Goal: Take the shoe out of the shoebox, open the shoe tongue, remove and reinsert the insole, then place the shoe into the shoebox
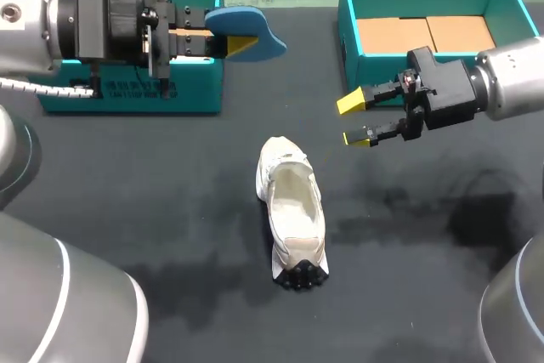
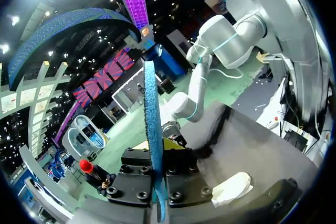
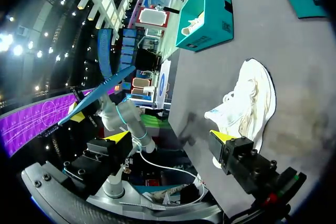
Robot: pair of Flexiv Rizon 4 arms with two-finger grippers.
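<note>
The white shoe [image 1: 291, 206] sits upright mid-table, opening up, sole tread toward the front edge. It also shows beyond my right gripper [image 3: 170, 137], whose yellow-tipped fingers stand wide apart and empty. In the head view this right gripper [image 1: 357, 119] hovers up and to the right of the shoe, in front of the open teal shoebox [image 1: 348, 31]. My left gripper [image 1: 231, 42] is raised at the back left, shut on the blue insole [image 1: 246, 27]. The insole [image 2: 152, 129] shows edge-on between the left fingers, with the shoe [image 2: 231, 188] far below.
A second teal box [image 1: 127, 95] stands at the back left under my left arm and also shows in the right wrist view [image 3: 205, 17]. Brown cardboard [image 1: 425, 36] lines the bottom of the open shoebox. The table [image 1: 170, 210] has a dark cover.
</note>
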